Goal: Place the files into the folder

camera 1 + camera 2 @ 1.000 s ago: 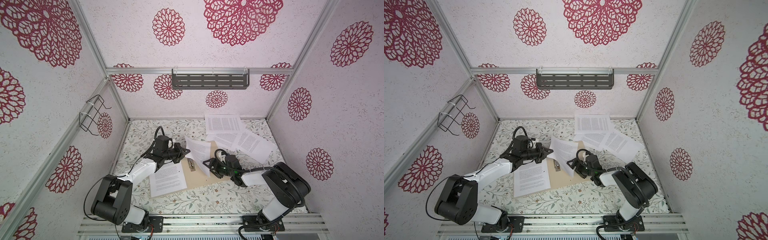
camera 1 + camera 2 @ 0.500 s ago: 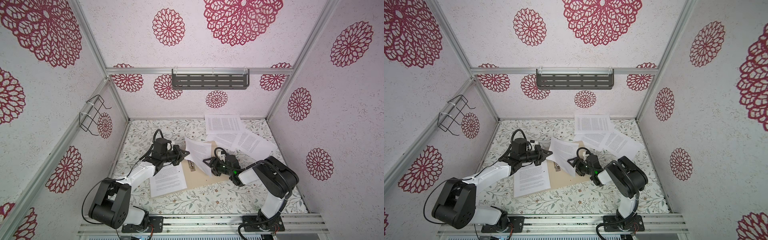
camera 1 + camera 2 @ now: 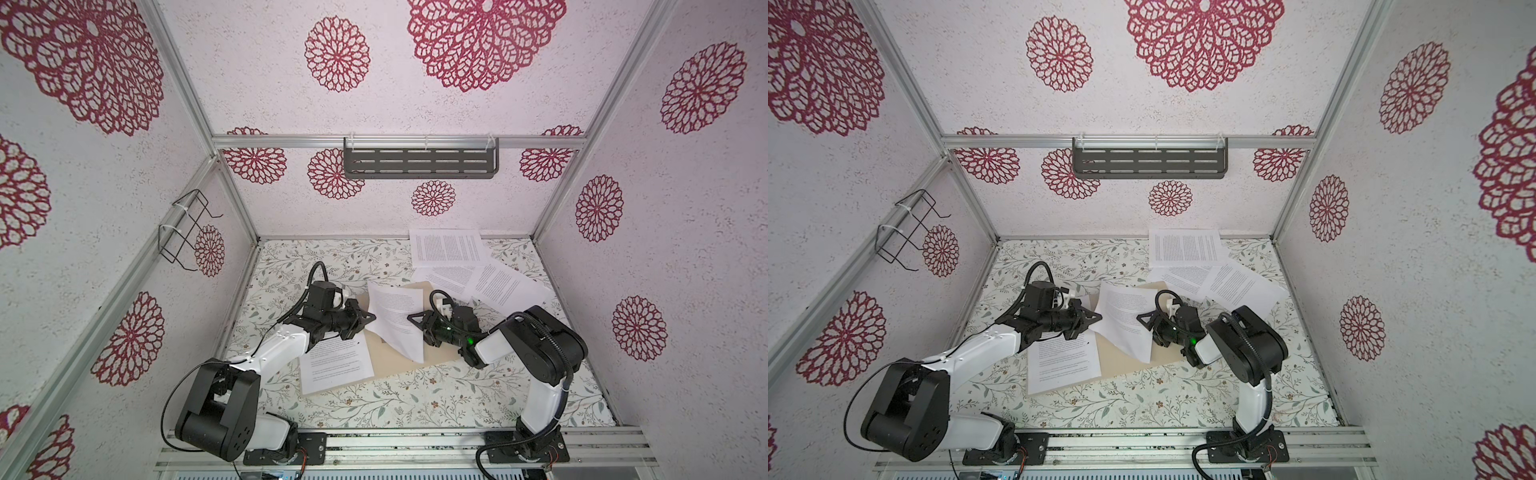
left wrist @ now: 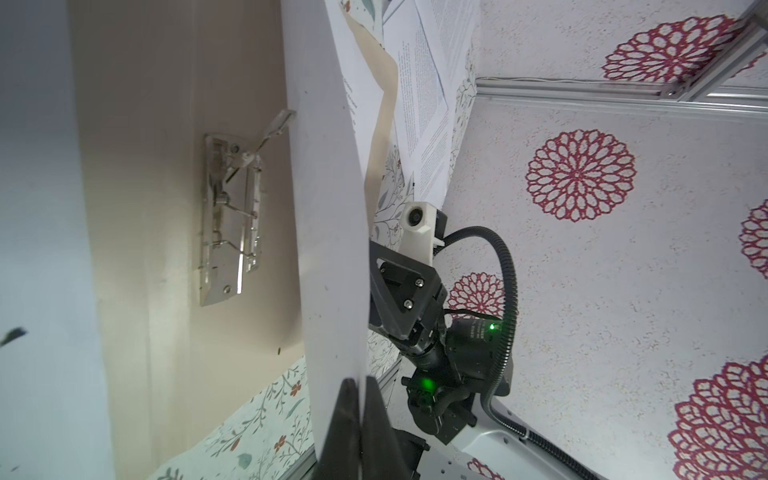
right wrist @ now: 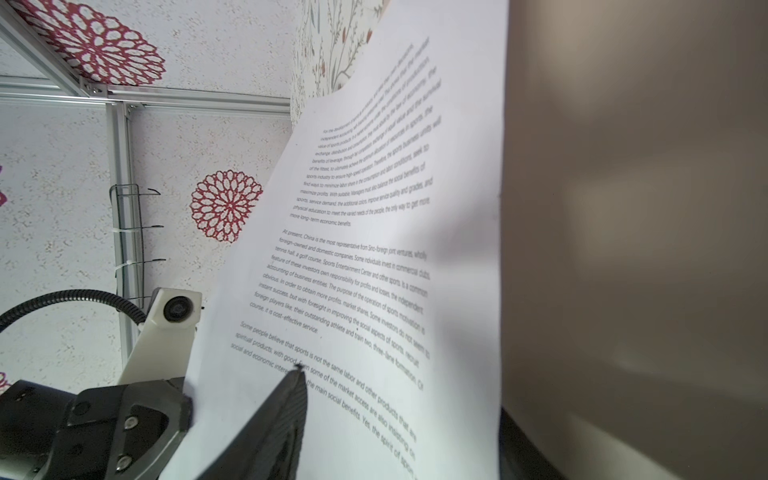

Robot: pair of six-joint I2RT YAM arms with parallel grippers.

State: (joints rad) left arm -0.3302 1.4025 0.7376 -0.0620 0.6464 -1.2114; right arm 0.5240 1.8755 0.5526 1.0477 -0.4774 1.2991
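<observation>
Step in hand: filing one sheet. Fingers of the left gripper (image 3: 371, 318) clamp the left edge of the raised sheet (image 3: 395, 320) above the open folder (image 3: 399, 368) at the centre of the tabletop (image 3: 415, 399). Fingers of the right gripper (image 3: 415, 322) straddle its right edge, apart. The next move probably calls for closing them, then lowering the sheet flat. One second earlier they stood wider.

In both top views the raised sheet (image 3: 395, 320) covers part of the folder (image 3: 392, 368); print on the far sheets (image 3: 446, 249) is too small to read. The right wrist view shows the folder blurred and cut off at the edge. In the left wrist view the raised sheet hides one finger of the right hand (image 4: 376, 282); the edge crops the left hand (image 4: 353, 432).
</observation>
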